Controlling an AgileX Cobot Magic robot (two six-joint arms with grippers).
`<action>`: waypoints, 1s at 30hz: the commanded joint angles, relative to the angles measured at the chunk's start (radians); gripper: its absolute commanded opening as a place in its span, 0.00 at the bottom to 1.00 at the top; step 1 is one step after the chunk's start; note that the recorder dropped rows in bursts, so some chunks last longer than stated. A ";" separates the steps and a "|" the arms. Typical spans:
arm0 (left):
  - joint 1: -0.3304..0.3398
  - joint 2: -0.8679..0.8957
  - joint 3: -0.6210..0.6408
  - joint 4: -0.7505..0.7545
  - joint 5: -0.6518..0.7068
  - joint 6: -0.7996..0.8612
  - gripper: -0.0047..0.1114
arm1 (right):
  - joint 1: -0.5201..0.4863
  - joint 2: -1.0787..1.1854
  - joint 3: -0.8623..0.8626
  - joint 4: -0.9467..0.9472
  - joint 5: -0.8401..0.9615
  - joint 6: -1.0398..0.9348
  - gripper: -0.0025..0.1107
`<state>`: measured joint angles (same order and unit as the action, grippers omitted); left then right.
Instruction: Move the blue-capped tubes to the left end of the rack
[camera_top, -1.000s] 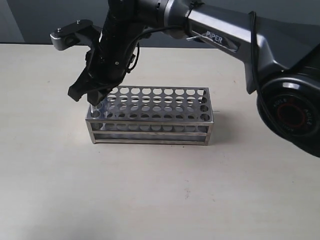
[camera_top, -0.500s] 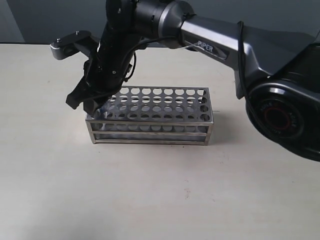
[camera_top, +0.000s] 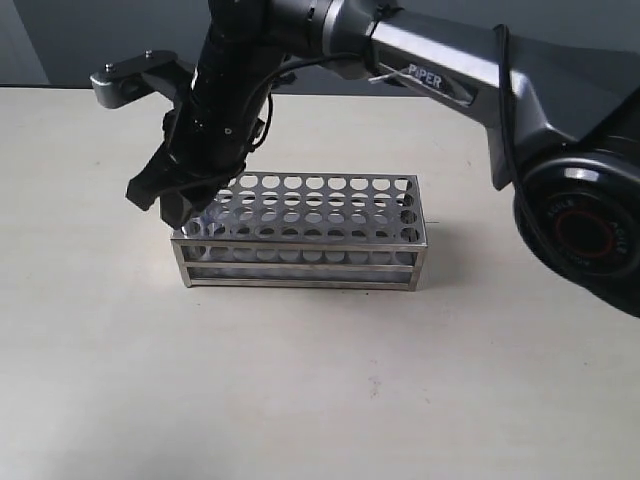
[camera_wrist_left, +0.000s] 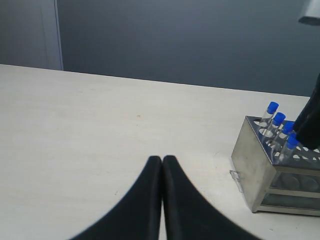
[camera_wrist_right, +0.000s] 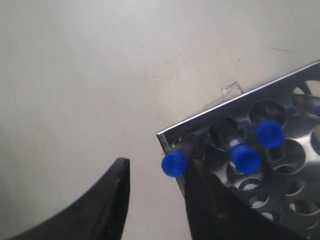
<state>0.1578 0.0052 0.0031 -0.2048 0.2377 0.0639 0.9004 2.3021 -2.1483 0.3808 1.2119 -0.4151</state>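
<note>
Leftward a touch since a second ago, the right hand (camera_top: 165, 205) hangs over the left end of the rack (camera_top: 300, 250). Its fingers are apart, with one cap of the blue-capped tubes (camera_wrist_right: 174, 163) between them, clamping nothing. All four tubes stand in that end row. The left hand (camera_wrist_left: 162, 159) is pressed closed, empty, over the worktop (camera_wrist_left: 75, 125).
</note>
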 joint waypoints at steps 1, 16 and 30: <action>-0.011 -0.005 -0.003 0.001 0.003 0.000 0.05 | -0.002 -0.043 -0.001 -0.030 0.009 0.007 0.35; -0.011 -0.005 -0.003 0.001 0.003 0.000 0.05 | -0.004 -0.167 -0.001 -0.148 0.009 0.064 0.35; -0.011 -0.005 -0.003 0.001 0.003 0.000 0.05 | -0.004 -0.524 -0.001 -0.329 0.009 0.159 0.11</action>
<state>0.1578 0.0052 0.0031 -0.2048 0.2377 0.0639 0.9004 1.8645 -2.1483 0.0607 1.2195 -0.2741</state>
